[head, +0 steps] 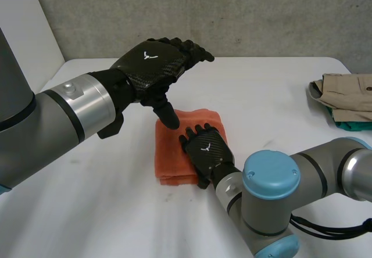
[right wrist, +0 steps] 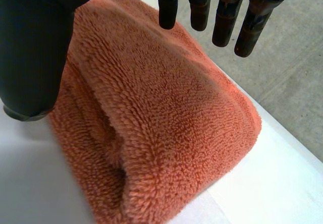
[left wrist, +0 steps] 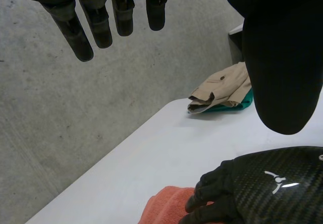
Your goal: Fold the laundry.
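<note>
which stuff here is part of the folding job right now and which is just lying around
In the job: folded orange towel; right hand over it; left hand raised above its corner.
Lying about: beige garment stacked on teal garment, at the table edge.

White table (head: pixel 261 95): orange towel (head: pixel 171 153) (folded), clothes pile (head: pixel 343 95).

Folded orange towel (head: pixel 174 150) (thick, fluffy) mid-table, lying flat

A white table (head: pixel 273 95) with a rounded far corner spreads across the scene. Behind its far edge rises a grey concrete wall (head: pixel 232 14), rough and mottled. A plain white panel (head: pixel 29 14) adjoins that wall on the robot's left.
</note>
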